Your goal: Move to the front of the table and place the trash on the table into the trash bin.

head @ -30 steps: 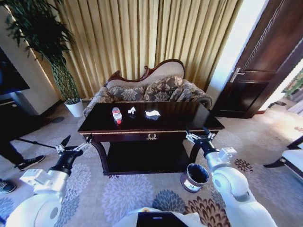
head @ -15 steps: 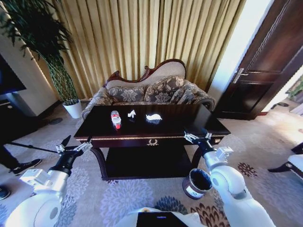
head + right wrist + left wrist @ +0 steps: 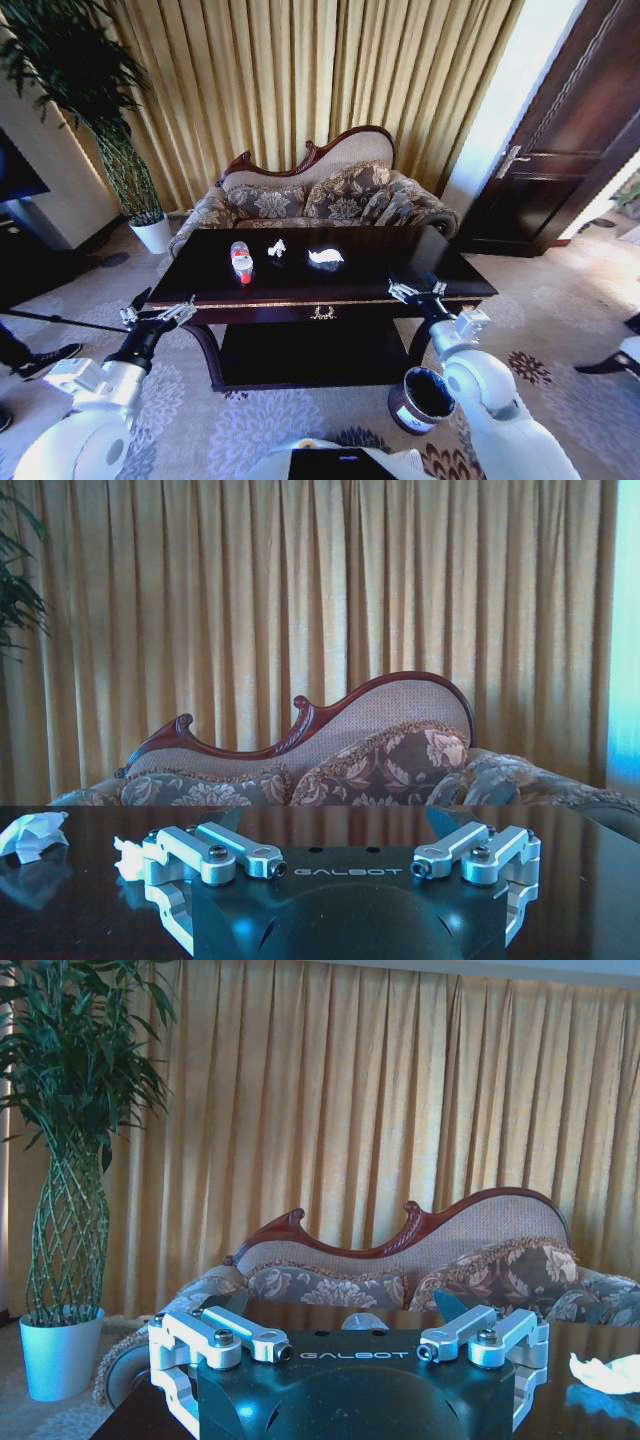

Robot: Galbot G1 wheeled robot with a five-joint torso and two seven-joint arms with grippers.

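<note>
- Nearest you in the head view, the small round dark trash bin with black liner stands on the carpet beside the right arm.
- Your left gripper and right gripper hover at the front corners of the dark glossy wooden table, fingers spread, holding nothing.
- On top lie a clear red-labelled bottle and crumpled white paper scraps.
- The left wrist view adds a white plant pot; the right wrist view shows the patterned sofa.
- Compared with a second ago, the table sits closer.

The word "GALBOT" stands on the left gripper body and likewise on the right gripper body.
</note>
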